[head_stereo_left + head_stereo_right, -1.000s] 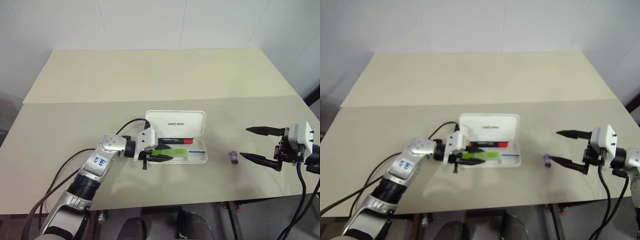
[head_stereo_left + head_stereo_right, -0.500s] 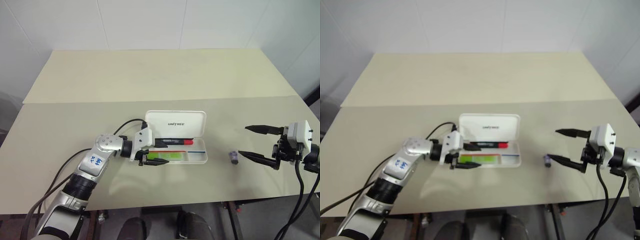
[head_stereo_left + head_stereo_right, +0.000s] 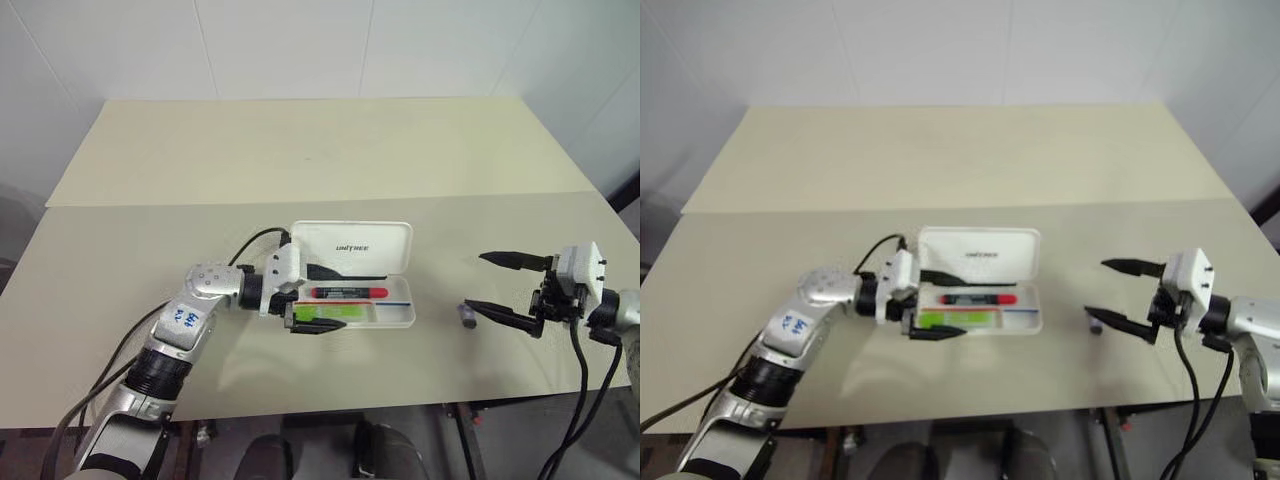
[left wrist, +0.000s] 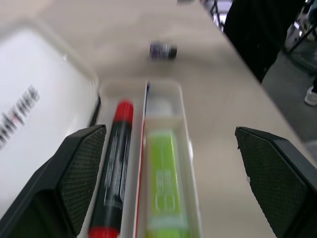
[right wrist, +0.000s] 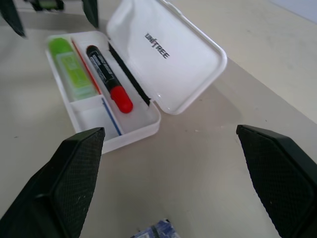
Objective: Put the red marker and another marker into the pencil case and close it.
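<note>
With the red marker (image 3: 349, 291) and green highlighter (image 3: 325, 314) lying in the open pencil case (image 3: 350, 274) between our left gripper's (image 3: 317, 299) spread empty fingers, we judge reaching for the small dark item on the table with our right gripper comes next.

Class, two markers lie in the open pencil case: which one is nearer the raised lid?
The red marker. It lies in the compartment beside the lid of the pencil case; the lime-green highlighter sits in the front one.
</note>
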